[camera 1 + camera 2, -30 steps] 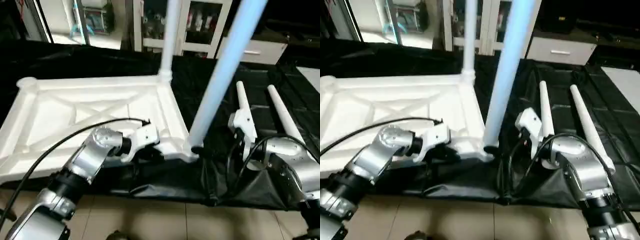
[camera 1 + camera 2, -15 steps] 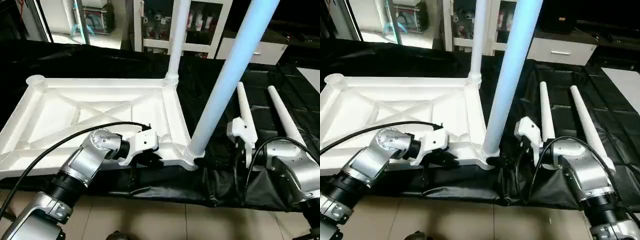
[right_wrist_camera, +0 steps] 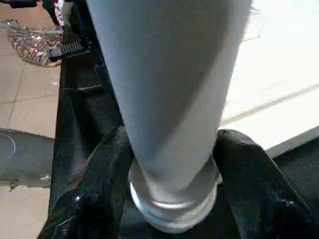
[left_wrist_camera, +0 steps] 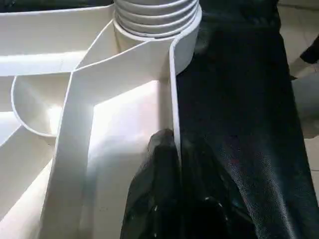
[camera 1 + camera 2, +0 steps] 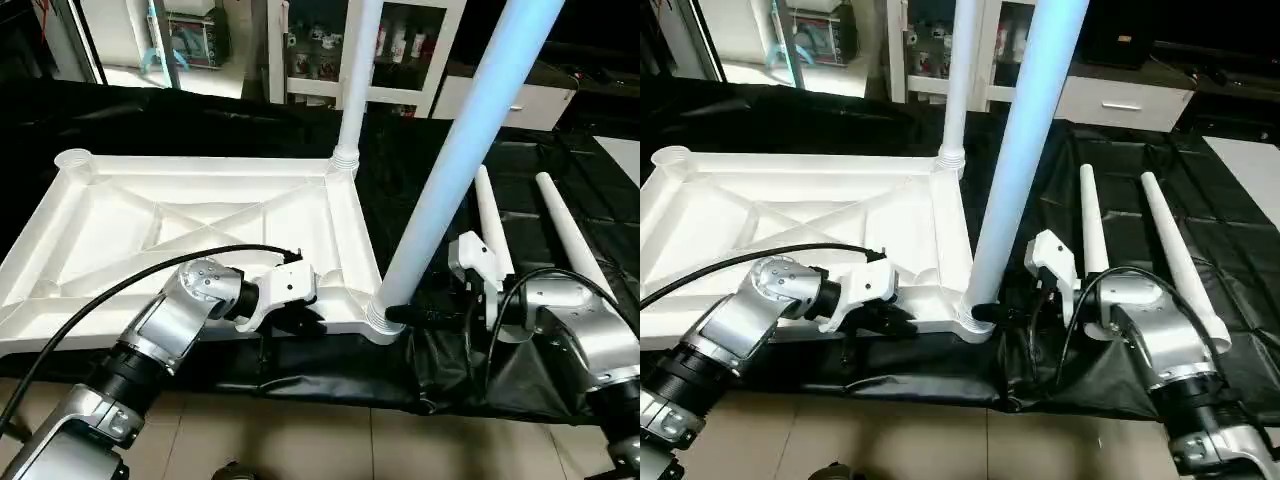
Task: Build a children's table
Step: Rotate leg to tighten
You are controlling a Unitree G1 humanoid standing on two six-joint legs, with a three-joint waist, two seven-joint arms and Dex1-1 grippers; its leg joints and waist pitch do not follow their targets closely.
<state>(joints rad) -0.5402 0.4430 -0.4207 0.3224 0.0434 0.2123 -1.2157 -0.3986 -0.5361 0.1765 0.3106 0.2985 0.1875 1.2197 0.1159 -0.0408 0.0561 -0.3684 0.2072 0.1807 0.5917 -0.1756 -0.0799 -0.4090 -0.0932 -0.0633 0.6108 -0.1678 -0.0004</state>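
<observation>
Starting on your left: the tabletop is lying upside down on the black sheet, ribbed X-braced underside facing up, and the far-left corner socket has nothing in it. Your left gripper is down at the near edge of the tabletop, a bit left of the near-right corner — fingers pinched fully together on the thin rim wall, one inside and one outside of it in the left wrist view, so it's basically clamped onto the tabletop. A black cable loops over that forearm. Moving right, there are 2 legs standing upright in the right-hand corner sockets: the far leg in the far-right corner, and the near leg in the near-right corner, leaning slightly right as it rises out of frame, threads showing at its base. Your right gripper is reaching in from the right at the foot of that near leg — the right wrist view has a black finger on each side of the tube just above the threaded collar, jaws about halfway apart, but I can't tell if they're actually pressing on it or just bracketing it. Further right, 2 loose legs lie side by side on the sheet, tips pointing away from you, just behind your right arm. White cabinet with glass doors is at the back.
</observation>
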